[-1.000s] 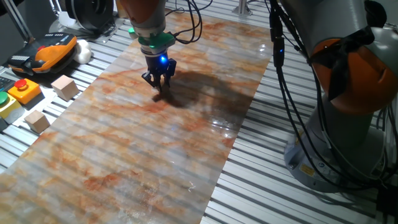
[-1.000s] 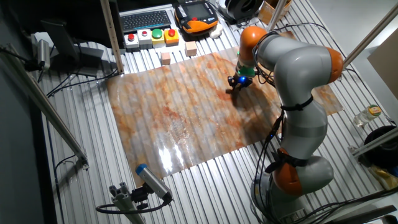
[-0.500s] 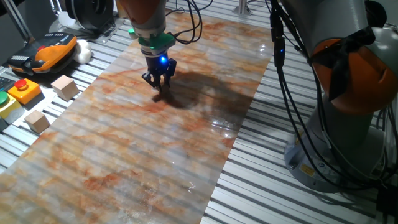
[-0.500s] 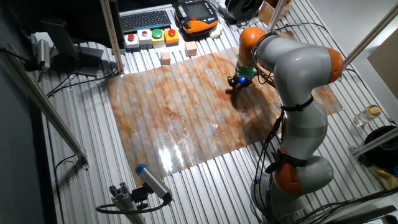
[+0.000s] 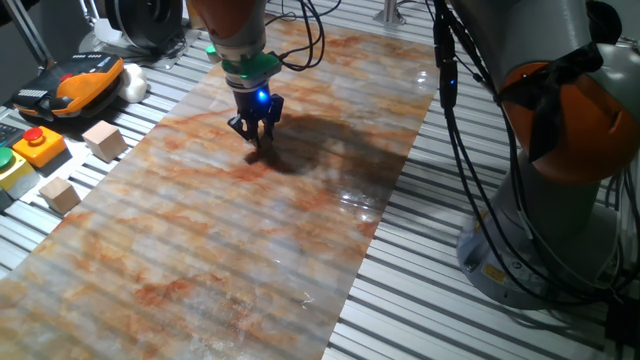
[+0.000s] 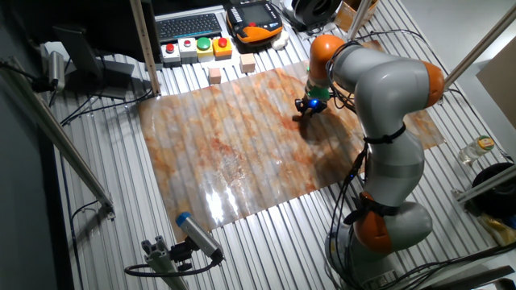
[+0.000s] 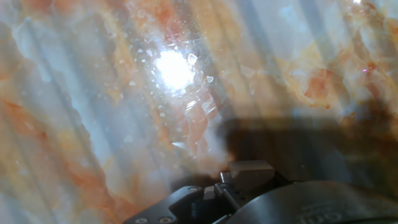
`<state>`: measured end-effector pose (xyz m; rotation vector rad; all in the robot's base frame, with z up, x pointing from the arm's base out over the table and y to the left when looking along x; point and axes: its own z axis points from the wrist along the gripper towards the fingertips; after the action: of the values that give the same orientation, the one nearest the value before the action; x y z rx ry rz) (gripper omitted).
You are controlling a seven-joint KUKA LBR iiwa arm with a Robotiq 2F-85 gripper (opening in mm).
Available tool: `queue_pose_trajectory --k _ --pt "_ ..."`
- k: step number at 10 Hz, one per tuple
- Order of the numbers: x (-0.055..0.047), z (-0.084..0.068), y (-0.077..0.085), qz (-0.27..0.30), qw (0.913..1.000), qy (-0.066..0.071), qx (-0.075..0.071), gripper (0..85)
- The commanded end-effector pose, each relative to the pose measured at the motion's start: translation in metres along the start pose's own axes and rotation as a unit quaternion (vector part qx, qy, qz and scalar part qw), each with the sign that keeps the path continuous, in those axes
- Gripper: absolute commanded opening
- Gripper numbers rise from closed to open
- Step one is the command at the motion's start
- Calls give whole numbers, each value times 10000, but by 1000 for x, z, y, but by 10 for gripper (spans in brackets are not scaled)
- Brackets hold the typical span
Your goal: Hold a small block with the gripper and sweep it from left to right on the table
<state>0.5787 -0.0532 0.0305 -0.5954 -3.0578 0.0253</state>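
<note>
Your claw (image 5: 256,135) points down at the desk (image 5: 200,230) sheet, toward 11 o'clock. Fingers close together; block not visible, so grip unclear. Judged light, stiff, slippery: pinch flat opposite faces.

Ribbed metal table (image 5: 450,250), glossy marbled sheet (image 5: 220,240)

- Our single arm (image 6: 379,105), grey-shelled with orange joints, rises from its base and bends over to bring the wrist down from above.
- Our wrist (image 5: 243,62) carries a green ring, with a blue light glowing just under it.
- Our gripper (image 5: 256,140) points straight down, its dark fingers (image 5: 268,122) drawn close together at the tips.
- In the hand view, only the dark gripper body and a pale metal part show; whether the tips clasp anything we cannot tell.
</note>
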Motion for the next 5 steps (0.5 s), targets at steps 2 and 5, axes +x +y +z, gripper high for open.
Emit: queue_pose_trajectory --k 2,5 --pt "0 -1 3 5 10000 13 -17 0" --pt "0 -3 8 20 10000 30 -25 0"
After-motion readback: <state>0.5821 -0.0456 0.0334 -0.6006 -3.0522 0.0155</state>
